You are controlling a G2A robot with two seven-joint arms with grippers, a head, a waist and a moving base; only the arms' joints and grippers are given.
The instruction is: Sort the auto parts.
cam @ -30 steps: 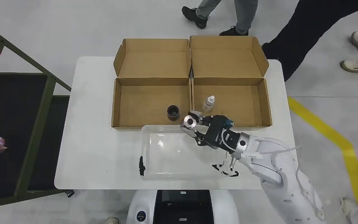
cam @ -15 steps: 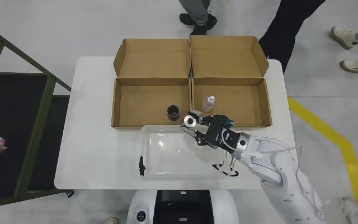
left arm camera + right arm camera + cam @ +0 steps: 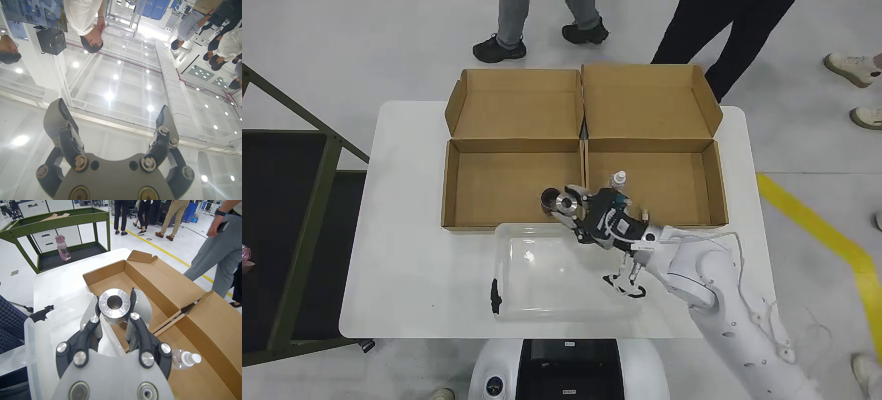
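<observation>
Right end effector: the right end effector [image 3: 114, 303] pinches a metal sleeve [image 3: 121, 294] by its round side wall, one finger on each side.
Sleeve axis: the bore faces back up at the wrist, so its long axis stands roughly upright, tilted a little toward the arm.
Sleeve position: in the top view the metal sleeve [image 3: 563, 204] hangs above the near right corner of the left cardboard box [image 3: 492, 185], just beside a black ring [image 3: 550, 199] lying on that box's floor.
Key relation: the drop spot lies lower and farther back in the left box, behind the ring. I judge that a move back and down and a release would end this step.
Edges: the box's near wall sits just under the wrist, and the shared wall with the right cardboard box [image 3: 682, 190] is close on the right. The far rim of the clear plastic bin [image 3: 542, 290] is directly in front of the near wall.
Open room: the left box's floor is bare to the left of the ring.
Nearby: a small spray bottle [image 3: 616, 181] stands in the right box, near the shared wall.
Left end effector: the left end effector [image 3: 112, 106] points at the ceiling, fingers spread with nothing between them. The right arm is plainly the nearer one.
Table: the white table [image 3: 402, 220] carries both boxes and the bin.
</observation>
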